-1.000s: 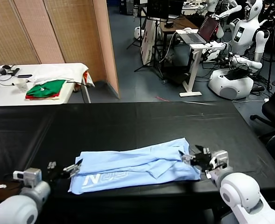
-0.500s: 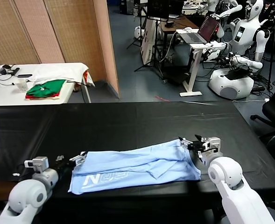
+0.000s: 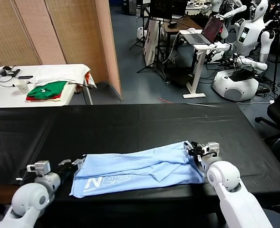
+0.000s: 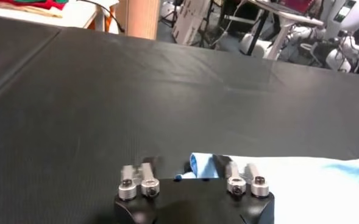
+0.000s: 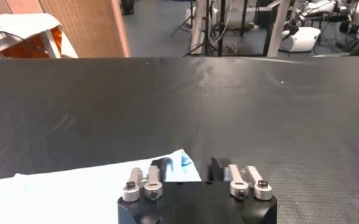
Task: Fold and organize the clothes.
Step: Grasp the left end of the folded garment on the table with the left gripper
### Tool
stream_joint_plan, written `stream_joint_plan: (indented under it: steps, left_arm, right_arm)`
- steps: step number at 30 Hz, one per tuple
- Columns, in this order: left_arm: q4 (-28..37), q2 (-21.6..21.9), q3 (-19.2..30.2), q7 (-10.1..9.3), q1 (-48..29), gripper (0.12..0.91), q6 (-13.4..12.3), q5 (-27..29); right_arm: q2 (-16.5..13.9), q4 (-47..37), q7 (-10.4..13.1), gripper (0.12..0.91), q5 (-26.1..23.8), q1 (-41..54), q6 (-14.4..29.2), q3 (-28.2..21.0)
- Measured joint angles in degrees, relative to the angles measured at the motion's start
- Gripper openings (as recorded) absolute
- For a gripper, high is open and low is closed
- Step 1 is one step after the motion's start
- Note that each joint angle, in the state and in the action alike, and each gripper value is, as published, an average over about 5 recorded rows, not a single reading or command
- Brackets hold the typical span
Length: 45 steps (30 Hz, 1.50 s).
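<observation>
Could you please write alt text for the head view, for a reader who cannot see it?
A pale light-blue short-sleeved shirt with white lettering lies partly folded along the near edge of a black cloth-covered table. The left gripper is at the shirt's left end and the right gripper at its right end. Behind stands a white side table with green-and-red folded garments.

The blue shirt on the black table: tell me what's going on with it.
The light-blue shirt lies folded into a long strip near the front edge of the black table. The robot has a claw at each end of it: the left claw at the strip's left end, with a corner of fabric between its fingers, and the right claw at the far right corner. Nothing is lifted yet; the shirt lies flat.
</observation>
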Motion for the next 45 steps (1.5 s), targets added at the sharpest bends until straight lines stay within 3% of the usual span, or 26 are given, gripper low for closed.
stream_joint_plan:
  steps: [2,5,13,19,22,25,28,33,39,41,45]
  left_arm:
    - [-0.1,-0.2,0.3,0.39,0.0,0.214,-0.6,1.2]
    - [-0.3,-0.6,0.8,0.88,-0.1,0.147,-1.6,3.4]
    - [-0.6,-1.1,1.7,1.56,-0.9,0.146,-4.1,9.3]
    - [0.6,-1.2,2.8,2.29,-2.6,0.146,-5.2,11.3]
    - [1.2,-1.6,3.1,2.67,-3.1,0.146,-5.5,12.2]
    - [1.4,-1.9,2.9,2.87,-2.9,0.147,-6.0,12.8]
    - [0.8,-2.3,2.1,2.58,-2.2,0.215,-6.7,13.4]
    - [-1.1,-3.5,-0.1,1.58,0.0,0.510,-7.0,13.8]
    - [-5.0,-5.6,-3.2,0.73,4.3,0.848,-7.2,12.4]
    - [-6.5,-6.7,-4.0,0.69,5.9,0.892,-7.3,11.9]
    - [-8.2,-9.3,-4.5,0.44,8.3,0.906,-7.6,12.3]
  right_arm:
    - [0.1,0.4,0.2,0.168,-0.2,-0.4,0.3,0.3]
    - [0.5,1.1,0.5,0.144,-0.7,-1.1,0.7,0.9]
    - [2.4,3.6,3.0,0.141,-4.6,-3.6,2.5,2.1]
    - [3.7,3.8,2.6,0.143,-5.4,-4.5,2.9,2.4]
    - [3.6,4.0,1.0,0.220,-5.4,-4.9,3.6,3.0]
    - [2.9,4.8,-1.6,0.396,-5.1,-5.6,3.9,3.8]
    - [1.9,6.5,-4.2,0.585,-4.8,-6.9,3.8,5.0]
    - [0.8,10.5,-5.6,0.855,-3.9,-10.4,4.0,7.8]
    - [0.0,14.4,-6.3,0.906,-3.1,-14.8,4.5,11.0]
    - [-0.1,15.1,-6.5,0.907,-3.2,-16.0,4.6,11.5]
    - [0.0,16.0,-6.6,0.907,-3.3,-17.3,4.7,12.1]
